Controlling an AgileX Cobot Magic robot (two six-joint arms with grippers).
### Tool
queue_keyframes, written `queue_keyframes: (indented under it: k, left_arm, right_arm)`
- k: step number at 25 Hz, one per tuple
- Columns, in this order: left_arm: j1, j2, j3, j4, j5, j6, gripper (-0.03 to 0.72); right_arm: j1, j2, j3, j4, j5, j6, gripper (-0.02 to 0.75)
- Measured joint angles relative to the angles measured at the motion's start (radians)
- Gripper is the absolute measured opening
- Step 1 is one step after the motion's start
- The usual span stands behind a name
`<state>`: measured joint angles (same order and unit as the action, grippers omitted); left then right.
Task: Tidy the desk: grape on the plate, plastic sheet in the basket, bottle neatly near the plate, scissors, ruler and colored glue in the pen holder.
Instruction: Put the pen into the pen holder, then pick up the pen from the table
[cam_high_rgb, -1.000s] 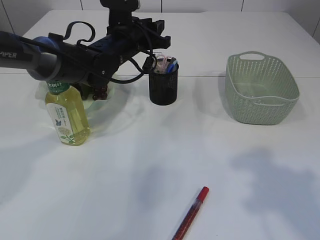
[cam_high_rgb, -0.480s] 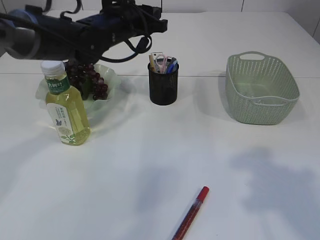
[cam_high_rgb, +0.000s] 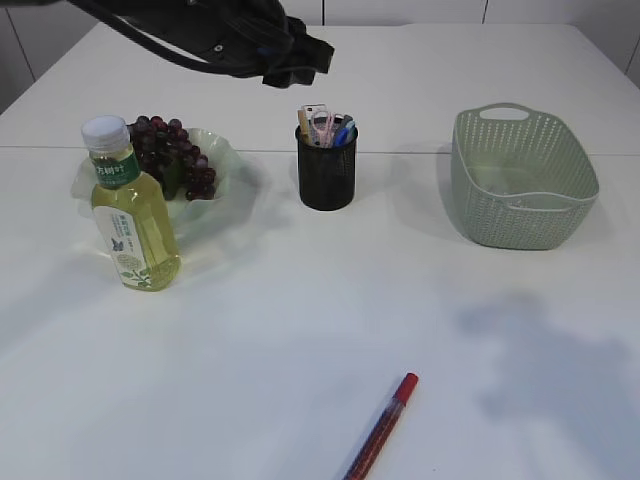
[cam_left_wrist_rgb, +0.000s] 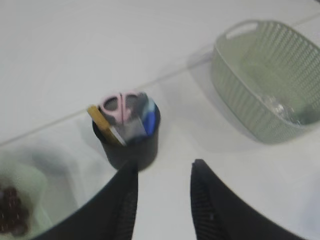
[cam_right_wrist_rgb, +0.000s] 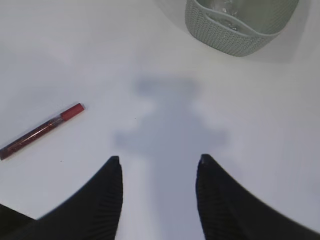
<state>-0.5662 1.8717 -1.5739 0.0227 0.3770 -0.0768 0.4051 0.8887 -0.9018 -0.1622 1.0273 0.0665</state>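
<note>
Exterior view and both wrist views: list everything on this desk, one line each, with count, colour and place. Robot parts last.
bottle: one, yellow-green liquid, white cap, upright at front left of the plate
plate: one, pale green, far left
grapes: one bunch, dark purple, on the plate
pen holder: one, black, centre back, holding pink-handled scissors and other items
basket: one, pale green, right
plastic sheet: one, clear, in the basket
glue pen: one, red, lying on the table at the front
left gripper: open, empty, above the pen holder
right gripper: open, empty, above bare table
</note>
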Motion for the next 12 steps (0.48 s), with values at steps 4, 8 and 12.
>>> queue_keyframes:
  k: [4, 8, 12]
  left_arm:
    - [-0.069, -0.051, 0.0, -0.005, 0.274, -0.002, 0.266]
    - [-0.15, -0.057, 0.0, -0.023, 0.517, -0.017, 0.266]
    - [-0.244, -0.055, 0.0, -0.023, 0.61, -0.06, 0.266]
  right_arm:
    - [0.0, 0.0, 0.0, 0.021, -0.002, 0.031, 0.385]
    - [0.0, 0.0, 0.0, 0.04, 0.02, 0.054, 0.385]
    - [0.0, 0.0, 0.0, 0.047, 0.052, 0.065, 0.384]
